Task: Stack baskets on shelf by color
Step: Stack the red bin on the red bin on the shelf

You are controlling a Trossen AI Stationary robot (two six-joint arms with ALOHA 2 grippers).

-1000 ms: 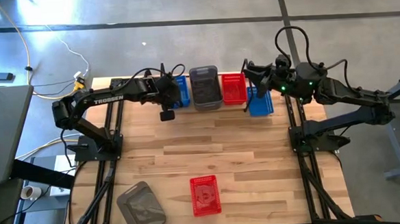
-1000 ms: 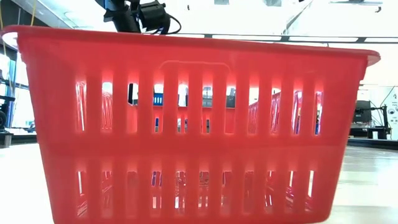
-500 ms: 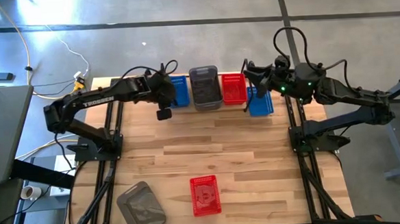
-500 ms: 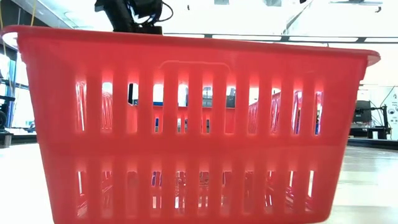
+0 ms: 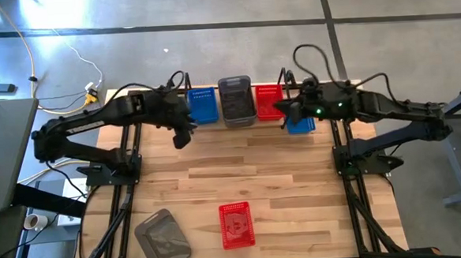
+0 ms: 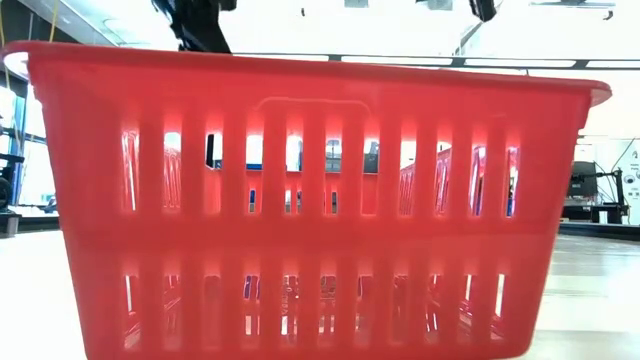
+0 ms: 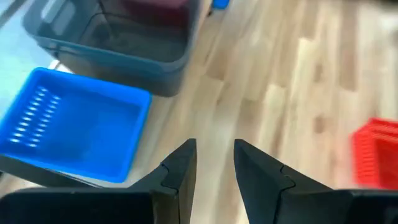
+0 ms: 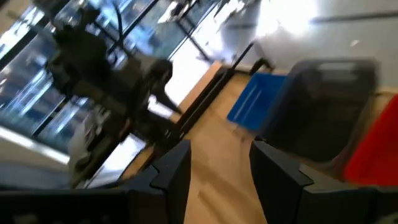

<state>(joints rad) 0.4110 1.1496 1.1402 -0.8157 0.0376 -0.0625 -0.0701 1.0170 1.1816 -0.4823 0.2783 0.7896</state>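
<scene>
Left gripper [image 7: 214, 163] empty, fingers slightly apart, at 7 o'clock of blue basket [image 5: 203, 105] (far edge, beside grey basket [image 5: 235, 100]). Right gripper [image 8: 219, 165] spread, over another blue basket [image 5: 300, 124].

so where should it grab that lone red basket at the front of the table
Take the red basket by one long rim wall, coming straight down from above. It sits upright with its mouth open and nothing beside it, so one finger can slip inside and one outside. The left end effector is open.
</scene>
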